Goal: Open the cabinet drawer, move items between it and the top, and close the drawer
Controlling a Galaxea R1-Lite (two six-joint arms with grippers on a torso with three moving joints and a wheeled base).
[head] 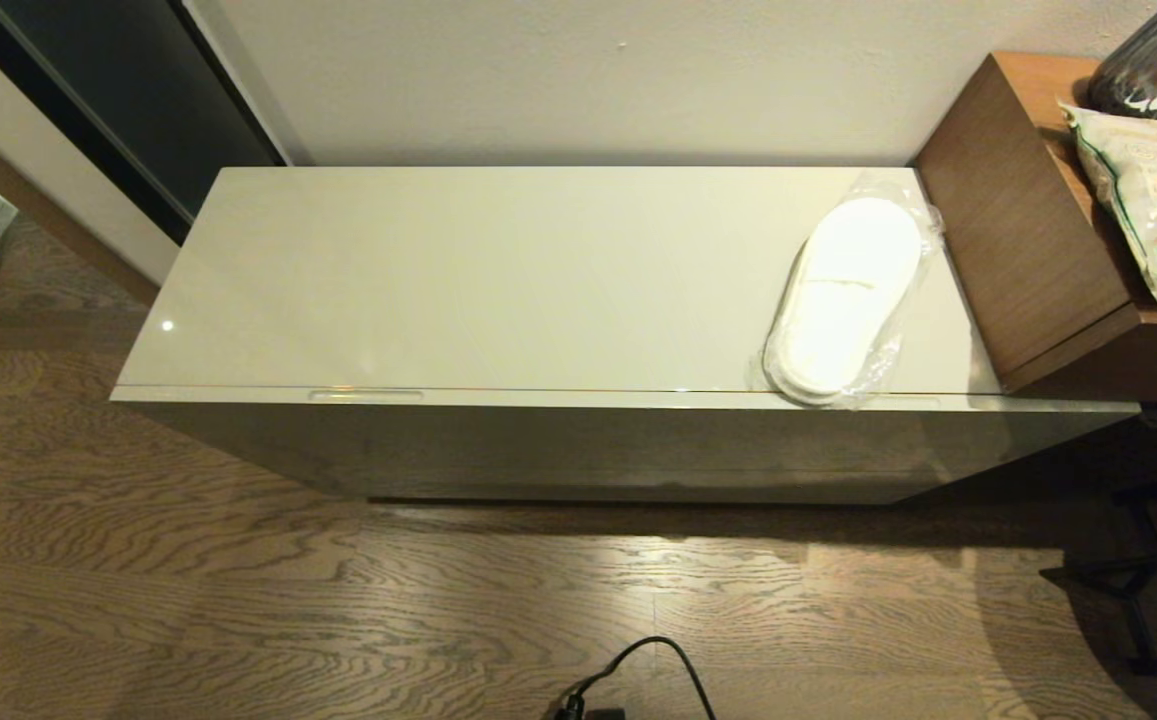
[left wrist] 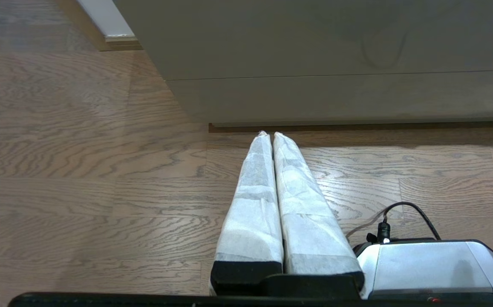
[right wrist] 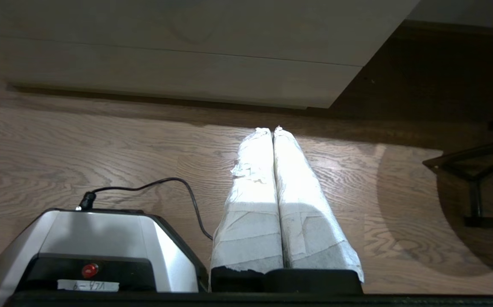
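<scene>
Both grippers low, slippers (head: 850, 297) above

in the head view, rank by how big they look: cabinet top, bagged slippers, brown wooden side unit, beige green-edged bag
1. cabinet top
2. brown wooden side unit, cut off by the frame
3. bagged slippers and beige green-edged bag: look alike; the bag is cropped, so unranked.

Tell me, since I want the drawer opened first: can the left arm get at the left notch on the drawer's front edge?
Probably yes. The left notch has nothing on or near it; the bagged slippers lie far along the top. The left gripper, shut, hangs low by the floor, so it must rise.
</scene>
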